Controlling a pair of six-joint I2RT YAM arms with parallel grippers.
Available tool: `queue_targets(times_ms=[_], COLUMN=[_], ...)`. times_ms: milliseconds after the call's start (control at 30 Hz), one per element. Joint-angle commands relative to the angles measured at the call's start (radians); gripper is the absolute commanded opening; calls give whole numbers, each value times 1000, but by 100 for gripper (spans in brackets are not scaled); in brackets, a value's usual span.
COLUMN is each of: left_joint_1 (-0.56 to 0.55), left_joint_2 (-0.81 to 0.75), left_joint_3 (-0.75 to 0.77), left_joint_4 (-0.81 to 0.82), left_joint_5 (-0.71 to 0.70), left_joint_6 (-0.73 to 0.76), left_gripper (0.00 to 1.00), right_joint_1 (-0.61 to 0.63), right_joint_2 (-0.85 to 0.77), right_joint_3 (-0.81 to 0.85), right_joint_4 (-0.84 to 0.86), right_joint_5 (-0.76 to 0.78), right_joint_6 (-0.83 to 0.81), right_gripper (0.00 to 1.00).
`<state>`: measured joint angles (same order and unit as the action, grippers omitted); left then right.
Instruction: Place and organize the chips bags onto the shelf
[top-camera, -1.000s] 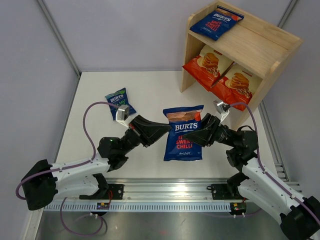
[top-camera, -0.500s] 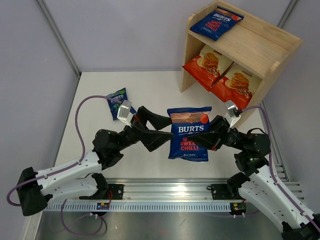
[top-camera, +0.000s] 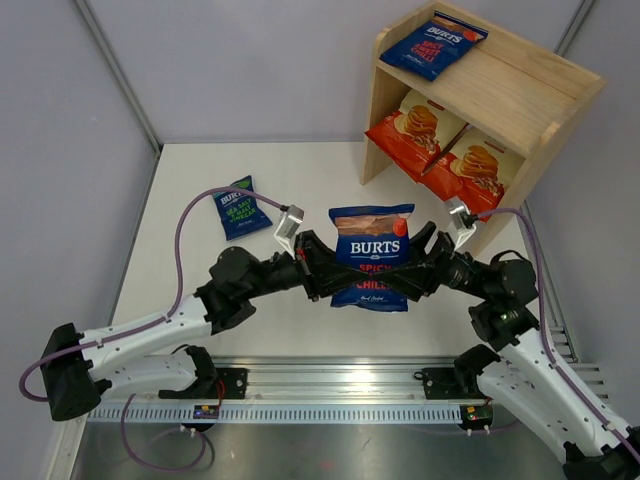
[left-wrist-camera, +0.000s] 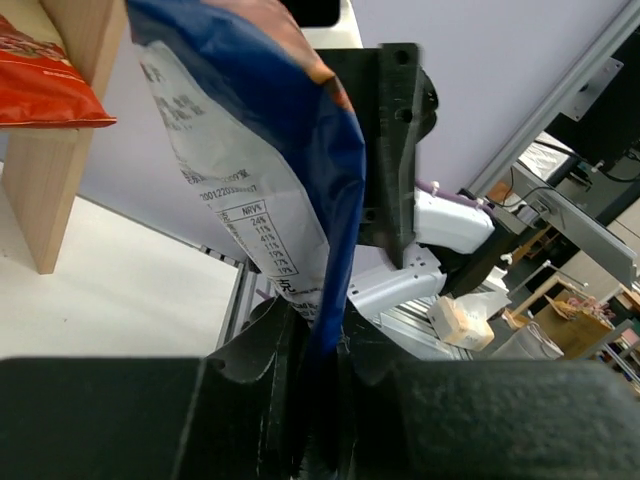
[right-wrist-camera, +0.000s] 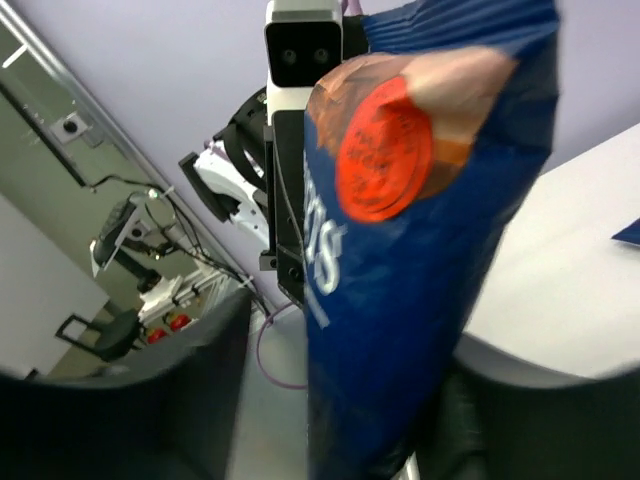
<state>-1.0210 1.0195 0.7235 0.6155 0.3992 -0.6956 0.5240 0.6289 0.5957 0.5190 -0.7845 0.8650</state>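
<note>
Shelved: two Cassava Chips bags (top-camera: 415, 130) (top-camera: 476, 170) on the shelf (top-camera: 520, 95) lower tier, one red-lettered Burts bag (top-camera: 433, 45) on top; outstanding: green-lettered Burts bag (top-camera: 240, 207) flat on table (top-camera: 300, 180), second red-lettered Burts bag (top-camera: 372, 258) aloft mid-table, pinched in left gripper (left-wrist-camera: 312, 400), flanked by right gripper (right-wrist-camera: 340, 400), grip there undeterminable.

held bag (top-camera: 372, 250): dark blue, red lettering (orange-red disc) | table bag (top-camera: 238, 207): blue, green lettering | shelf (top-camera: 520, 95): pale wood

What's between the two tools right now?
The red-lettered Burts bag, pinched by the left tool, with the right tool straddling it. The top view shows it.
</note>
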Motion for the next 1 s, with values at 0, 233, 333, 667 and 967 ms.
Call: queue_targets(times_ms=[0, 233, 333, 667, 967], left_joint_1=[-2, -1, -1, -1, 7], left_joint_2=[-39, -50, -16, 85, 59], left_joint_3=[47, 70, 99, 160, 129], left_joint_4=[13, 85, 112, 144, 110], left_joint_5=[-69, -109, -89, -14, -29], left_joint_6=[24, -1, -31, -87, -27], left_gripper=[17, 12, 11, 11, 57], right_joint_1=[5, 5, 4, 5, 5], right_joint_2=[-63, -110, -97, -84, -156], right_joint_3=[36, -76, -99, -89, 22], right_joint_4=[-135, -16, 62, 124, -117], right_joint_5=[89, 97, 84, 116, 195], right_joint_6=[-80, 40, 98, 143, -35], right_gripper=[70, 78, 69, 32, 8])
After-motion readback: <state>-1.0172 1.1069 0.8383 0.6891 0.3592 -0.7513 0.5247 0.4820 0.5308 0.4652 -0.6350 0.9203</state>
